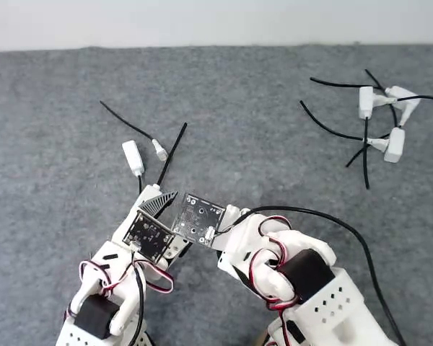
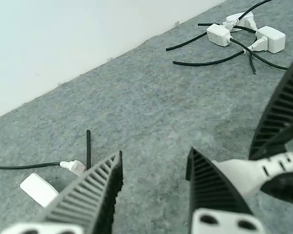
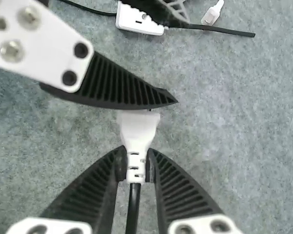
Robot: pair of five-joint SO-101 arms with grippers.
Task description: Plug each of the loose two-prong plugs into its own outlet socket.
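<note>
My right gripper [image 3: 136, 156] is shut on a white two-prong plug [image 3: 138, 129] whose black cord runs back between its fingers. The plug's prong end sits just under one ribbed finger [image 3: 112, 87] of my left gripper. The left gripper [image 2: 154, 161] is open, and the held plug [image 2: 256, 170] lies beside its finger, outside the gap. In the high view the left gripper [image 1: 162, 200] and the right arm [image 1: 296, 267] meet at the front centre. Beyond them lie a white outlet socket [image 1: 133, 157] and a loose plug [image 1: 159, 150] with a black cord.
A tangle of several white sockets and plugs [image 1: 382, 115] with black cords lies at the far right of the grey carpet [image 1: 260, 108]. The wrist camera's cable [image 1: 346, 231] loops around the right arm. A pale wall [image 2: 63, 44] borders the far edge.
</note>
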